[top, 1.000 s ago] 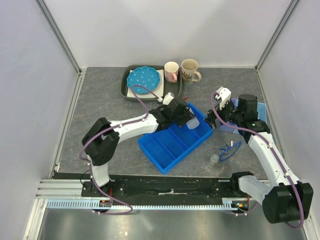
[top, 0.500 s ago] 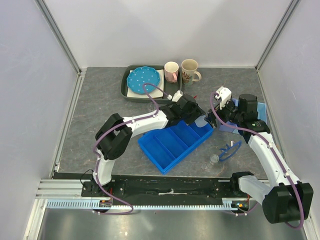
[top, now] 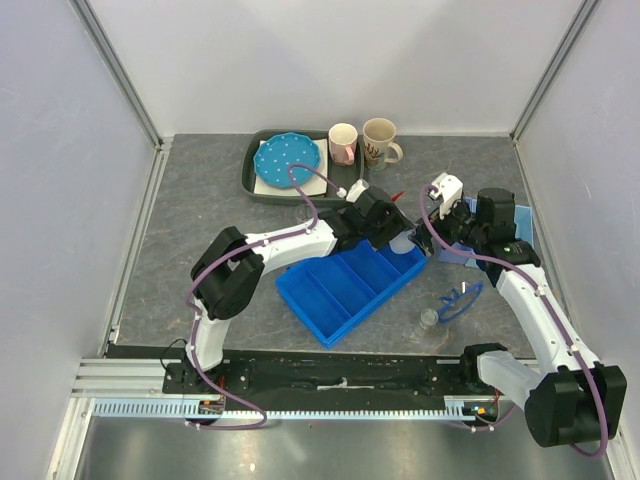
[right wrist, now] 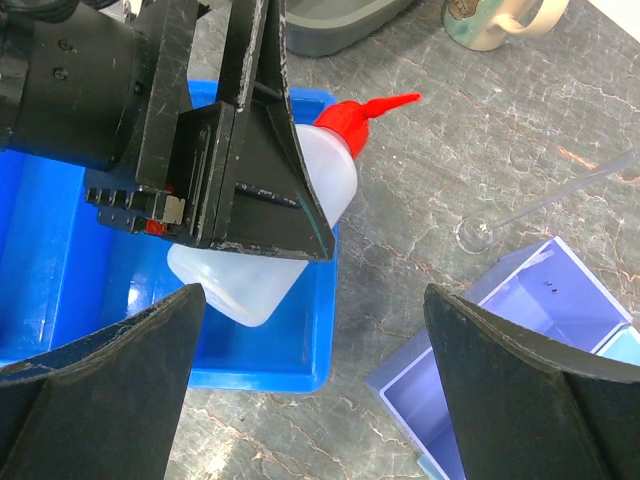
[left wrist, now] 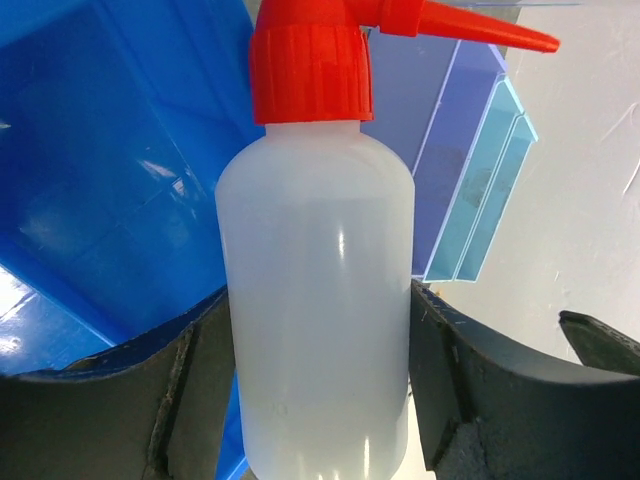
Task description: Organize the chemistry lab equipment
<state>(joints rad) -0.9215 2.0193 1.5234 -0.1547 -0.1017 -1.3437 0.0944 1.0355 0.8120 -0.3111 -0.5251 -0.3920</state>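
Step in hand: the left tool (left wrist: 320, 395) carries the white squeeze bottle (left wrist: 315, 290); I judge it is being sorted into the blue tray (top: 335, 290).
Left tool state: closed around the bottle's body, one finger on each side.
Bottle place: between the left fingers, tilted, red nozzle pointing away from the tool; the tray's end compartment is under it.
Left arm pose: stretched forward and to its right, wrist above the tray's far end.
Right tool (right wrist: 310, 390): wide, holding nothing, near the bottle.
Next move: probably lower the bottle into the compartment, then spread the fingers, minding the right tool.
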